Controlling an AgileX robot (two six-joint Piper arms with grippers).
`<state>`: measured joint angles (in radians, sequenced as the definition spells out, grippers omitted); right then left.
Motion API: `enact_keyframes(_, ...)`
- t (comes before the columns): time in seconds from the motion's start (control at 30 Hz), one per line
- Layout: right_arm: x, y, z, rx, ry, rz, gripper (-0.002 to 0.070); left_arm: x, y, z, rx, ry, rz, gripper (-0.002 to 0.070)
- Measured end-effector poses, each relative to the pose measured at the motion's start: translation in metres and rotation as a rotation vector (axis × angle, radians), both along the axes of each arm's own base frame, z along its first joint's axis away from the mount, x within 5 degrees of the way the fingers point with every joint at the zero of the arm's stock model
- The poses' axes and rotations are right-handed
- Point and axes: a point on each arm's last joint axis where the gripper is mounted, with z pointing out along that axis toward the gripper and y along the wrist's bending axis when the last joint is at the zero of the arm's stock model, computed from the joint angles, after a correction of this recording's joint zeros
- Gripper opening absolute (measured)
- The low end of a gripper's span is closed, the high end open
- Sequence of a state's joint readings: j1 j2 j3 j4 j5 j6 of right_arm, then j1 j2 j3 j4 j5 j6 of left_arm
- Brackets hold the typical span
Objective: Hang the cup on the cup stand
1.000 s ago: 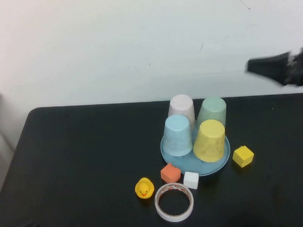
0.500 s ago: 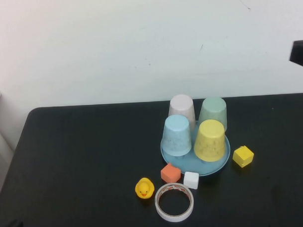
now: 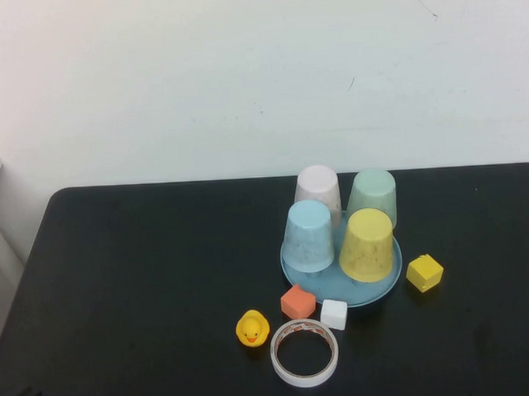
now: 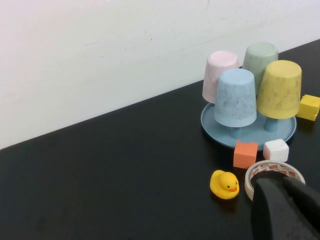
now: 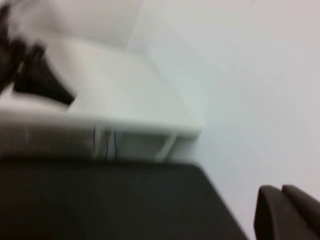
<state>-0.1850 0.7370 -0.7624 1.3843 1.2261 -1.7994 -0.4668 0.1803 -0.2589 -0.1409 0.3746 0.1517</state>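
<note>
The yellow cup [image 3: 367,245] sits upside down on a peg of the cup stand [image 3: 342,291], at the stand's front right; it also shows in the left wrist view [image 4: 279,89]. The stand's round light-blue base [image 4: 255,139] also bears a light blue cup [image 3: 308,235], a pale pink cup [image 3: 318,189] and a pale green cup [image 3: 371,194], all inverted. My left gripper [image 4: 280,181] is shut and empty, raised over the table's near left, well away from the stand. My right gripper [image 5: 281,191] is shut and empty, out of the high view, facing a white wall.
In front of the stand lie a rubber duck [image 3: 252,328], a roll of tape [image 3: 305,378], an orange cube [image 3: 298,301] and a white cube [image 3: 334,314]. A yellow cube [image 3: 424,272] lies right of the stand. The black table's left half is bare.
My right arm has drawn back out of the high view at the upper right. The left arm's dark part at the lower left corner has shrunk. The cups have not moved.
</note>
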Motion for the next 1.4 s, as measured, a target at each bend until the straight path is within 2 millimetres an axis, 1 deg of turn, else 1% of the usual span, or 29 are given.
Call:
enact_keyframes(0.13, -0.013, 0.0, -0.006, -0.106, 0.016, -0.025, -0.0001, 0.0, 0.0, 0.0, 0.0, 0.0, 0.0, 0.0)
enact_keyframes(0.23, -0.02, 0.0, -0.008, -0.147, 0.013, -0.04, -0.0001, 0.0, 0.0, 0.0, 0.0, 0.0, 0.0, 0.0)
enact_keyframes(0.3, -0.023, -0.001, -0.01, -0.172, 0.037, -0.055, -0.0001, 0.0, 0.0, -0.001, 0.001, 0.001, 0.0, 0.0)
enact_keyframes(0.37, -0.02, -0.006, -0.018, -0.235, 0.078, -0.116, -0.0001, 0.0, 0.0, -0.001, 0.002, 0.004, 0.0, -0.0002)
enact_keyframes(0.47, -0.02, -0.01, -0.015, -0.247, 0.017, -0.219, -0.0001, 0.0, 0.0, -0.001, 0.002, 0.004, 0.0, -0.0002)
enact_keyframes(0.53, -0.03, -0.011, -0.012, -0.233, -0.058, -0.293, -0.0001, 0.0, 0.0, -0.001, 0.002, 0.004, 0.0, -0.0002)
enact_keyframes(0.63, -0.052, -0.011, -0.013, -0.189, -0.175, -0.411, -0.0001, 0.0, 0.0, -0.001, 0.002, 0.004, 0.0, -0.0002)
enact_keyframes(0.7, -0.069, -0.012, -0.019, -0.144, -0.238, -0.481, -0.0001, 0.0, 0.0, -0.001, 0.002, 0.004, 0.0, -0.0002)
enact_keyframes(0.73, -0.074, -0.012, -0.022, -0.12, -0.251, -0.508, -0.0001, 0.0, 0.0, -0.001, 0.002, 0.004, 0.0, -0.0002)
enact_keyframes(0.8, -0.082, -0.014, -0.034, -0.061, -0.263, -0.565, -0.0001, 0.0, 0.0, -0.001, 0.002, 0.004, 0.0, -0.0002)
enact_keyframes(0.87, -0.083, -0.017, -0.05, -0.014, -0.223, -0.609, -0.0001, 0.0, 0.0, -0.001, 0.002, 0.004, 0.0, -0.0002)
enact_keyframes(0.93, -0.082, -0.022, -0.065, 0.021, -0.137, -0.68, -0.0001, 0.0, 0.0, -0.001, 0.002, 0.004, 0.0, -0.0002)
enact_keyframes(0.97, -0.08, -0.026, -0.075, 0.037, -0.067, -0.735, -0.0001, 0.0, 0.0, -0.001, 0.002, 0.004, 0.0, -0.0002)
enact_keyframes(1.03, -0.079, -0.037, -0.097, 0.046, 0.074, -0.876, -0.0001, 0.0, 0.0, -0.001, 0.002, 0.004, 0.0, -0.0002)
enact_keyframes(1.1, -0.078, -0.05, -0.114, 0.047, 0.142, -1.027, -0.0001, 0.0, 0.0, -0.001, 0.002, 0.004, 0.0, -0.0002)
enact_keyframes(1.17, -0.073, -0.064, -0.128, 0.02, 0.113, -1.165, -0.0001, 0.0, 0.0, -0.001, 0.002, 0.004, 0.0, -0.0002)
enact_keyframes(1.23, -0.066, -0.074, -0.138, 0.072, 0.05, -1.256, -0.0001, 0.0, 0.0, -0.001, 0.002, 0.004, 0.0, -0.0002)
enact_keyframes(1.33, -0.057, -0.078, -0.155, 0.176, 0.011, -1.289, -0.0001, 0.0, 0.0, -0.001, 0.002, 0.004, 0.0, -0.0002)
enact_keyframes(1.4, -0.054, -0.079, -0.168, 0.2, 0.023, -1.292, -0.0001, 0.0, 0.0, -0.001, 0.002, 0.004, 0.0, -0.0002)
